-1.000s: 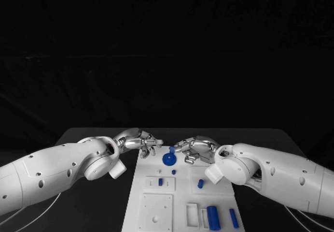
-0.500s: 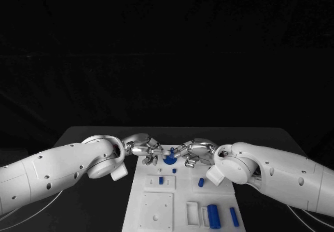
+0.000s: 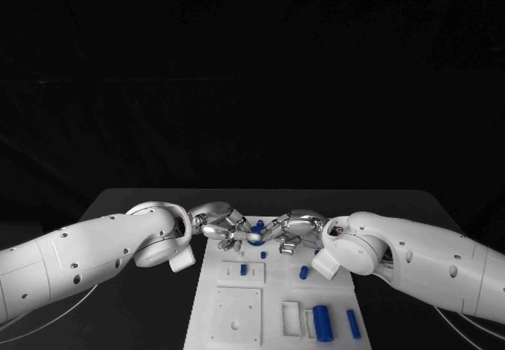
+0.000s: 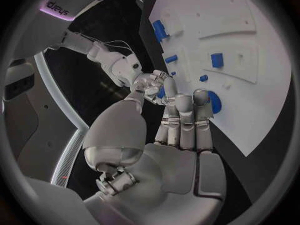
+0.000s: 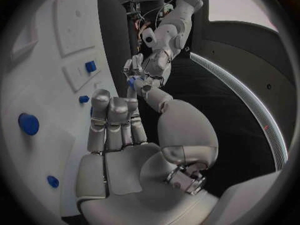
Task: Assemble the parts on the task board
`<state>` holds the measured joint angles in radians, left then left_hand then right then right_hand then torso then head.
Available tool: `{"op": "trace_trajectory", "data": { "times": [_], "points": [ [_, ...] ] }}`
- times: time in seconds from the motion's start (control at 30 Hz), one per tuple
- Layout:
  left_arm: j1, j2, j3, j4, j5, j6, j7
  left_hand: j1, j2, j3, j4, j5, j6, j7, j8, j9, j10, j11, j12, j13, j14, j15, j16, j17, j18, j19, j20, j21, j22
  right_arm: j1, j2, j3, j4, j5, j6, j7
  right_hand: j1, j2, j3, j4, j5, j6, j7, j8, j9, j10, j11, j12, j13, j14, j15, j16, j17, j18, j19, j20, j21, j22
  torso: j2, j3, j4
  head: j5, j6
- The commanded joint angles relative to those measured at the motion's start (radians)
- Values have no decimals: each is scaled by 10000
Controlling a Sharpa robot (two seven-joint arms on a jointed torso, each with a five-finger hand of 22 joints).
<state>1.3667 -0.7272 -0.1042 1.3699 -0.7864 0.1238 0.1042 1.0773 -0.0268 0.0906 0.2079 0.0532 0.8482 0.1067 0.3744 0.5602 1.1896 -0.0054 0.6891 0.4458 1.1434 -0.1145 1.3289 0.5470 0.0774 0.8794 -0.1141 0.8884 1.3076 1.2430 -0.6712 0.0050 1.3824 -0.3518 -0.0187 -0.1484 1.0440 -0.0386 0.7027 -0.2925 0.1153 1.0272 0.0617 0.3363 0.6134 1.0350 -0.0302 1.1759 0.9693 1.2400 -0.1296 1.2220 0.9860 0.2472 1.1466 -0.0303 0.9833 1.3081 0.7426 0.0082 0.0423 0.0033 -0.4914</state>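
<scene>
Small round blue plastic part [image 3: 256,235] sits at the far end of the white plastic task board [image 3: 237,313], mid-width, directly between my two hands. My left hand [image 3: 218,227] reaches over it from the left, my right hand [image 3: 290,229] from the right, fingertips meeting over it; about equally near. Whether either truly grips it, I cannot tell. No clear long axis; looks like a knob standing upright. Other blue pieces lie nearer me on the board. Black counter [image 3: 137,200] beneath.
</scene>
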Motion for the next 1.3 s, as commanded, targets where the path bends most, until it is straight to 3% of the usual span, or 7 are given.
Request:
{"op": "trace_trajectory", "data": {
  "times": [0.03, 0.1, 0.57, 0.8, 1.0, 1.17, 1.3],
  "points": [
    [10, 23, 6, 39, -68, 301, 69, 613, 170, -418, 485, -30, 57, -7, -85, 39, -64, 0, 53, -36, 33, -19, 39, -38, -156, 68, -968, 48, 177, 1, 16, 3, 11, -148, 301, -89, 6, -125, 43, 3, -38, 198, 198, 43, 18, 58, 19, -3, 0, -6, -47, 48, 16, 146, 0, -82, 65, 181, -1, -2, 4, 6, -12],
    [10, 30, 6, 34, -68, 322, 55, 1107, 313, -785, 841, -18, 90, -12, -136, 74, -64, -3, 78, -59, 44, -8, 44, -59, -168, 88, -967, 74, 175, 1, 19, 3, 9, -149, 310, -97, 6, -126, 45, 4, -39, 199, 197, 43, 19, 58, 19, -3, 0, -5, -48, 49, 16, 146, 0, -83, 65, 181, -1, -2, 0, 9, -18],
    [10, 35, 6, 39, 26, 399, -5, 1925, 1177, -1276, 837, 61, 297, -29, -213, 160, -65, -37, 123, -131, 67, -42, 54, -113, -197, 108, -983, 74, 164, 1, 37, 3, 4, -218, 375, -190, 3, -130, 57, 5, -47, 199, 198, 42, 28, 60, 19, -4, 2, -3, -48, 51, 18, 146, 1, -84, 66, 181, -2, 0, 3, 2, -47],
    [11, 40, 6, 52, 52, 510, -65, 1841, 1293, -1464, 862, 277, 364, -38, -255, 179, -67, -38, 135, -161, 64, -47, 57, -133, -221, 109, -986, 63, 156, 1, 47, 3, 11, -247, 351, -202, 2, -134, 63, 4, -51, 199, 197, 41, 33, 60, 19, -4, 3, -2, -48, 52, 19, 146, 2, -85, 67, 181, -1, 1, 2, 1, -68],
    [11, 59, 6, 74, 181, 700, -134, 1939, 1196, -1508, 850, 1208, 501, -61, -302, 215, -87, -57, 150, -204, 46, -66, 64, -158, -234, 94, -1004, 42, 156, 1, 73, 3, 6, -247, 334, -195, 1, -136, 69, 5, -56, 199, 197, 41, 37, 60, 19, -4, 4, -2, -48, 52, 19, 146, 3, -86, 68, 181, 0, 2, 4, 8, -88],
    [11, 58, 6, 71, 287, 750, -169, 2192, 1129, -1560, 839, 2372, 633, -78, -327, 263, -112, -71, 171, -233, 18, -77, 84, -170, -264, 57, -1010, 47, 173, 1, 80, 3, 4, -251, 331, -205, 0, -136, 74, 5, -61, 199, 197, 40, 41, 61, 19, -5, 5, -1, -48, 53, 20, 146, 3, -87, 68, 180, 0, 2, 2, 13, -100],
    [12, 58, 6, 53, 549, 731, -252, 2265, 809, -1725, 832, 4545, 767, -93, -316, 342, -154, -78, 189, -250, -46, -74, 109, -169, -304, -22, -997, 45, 181, 1, 81, 3, 9, -267, 339, -210, 0, -137, 77, 4, -64, 198, 197, 39, 44, 61, 18, -5, 5, -1, -48, 53, 20, 146, 4, -88, 69, 180, -4, 1, 3, 15, -113]
  ]
}}
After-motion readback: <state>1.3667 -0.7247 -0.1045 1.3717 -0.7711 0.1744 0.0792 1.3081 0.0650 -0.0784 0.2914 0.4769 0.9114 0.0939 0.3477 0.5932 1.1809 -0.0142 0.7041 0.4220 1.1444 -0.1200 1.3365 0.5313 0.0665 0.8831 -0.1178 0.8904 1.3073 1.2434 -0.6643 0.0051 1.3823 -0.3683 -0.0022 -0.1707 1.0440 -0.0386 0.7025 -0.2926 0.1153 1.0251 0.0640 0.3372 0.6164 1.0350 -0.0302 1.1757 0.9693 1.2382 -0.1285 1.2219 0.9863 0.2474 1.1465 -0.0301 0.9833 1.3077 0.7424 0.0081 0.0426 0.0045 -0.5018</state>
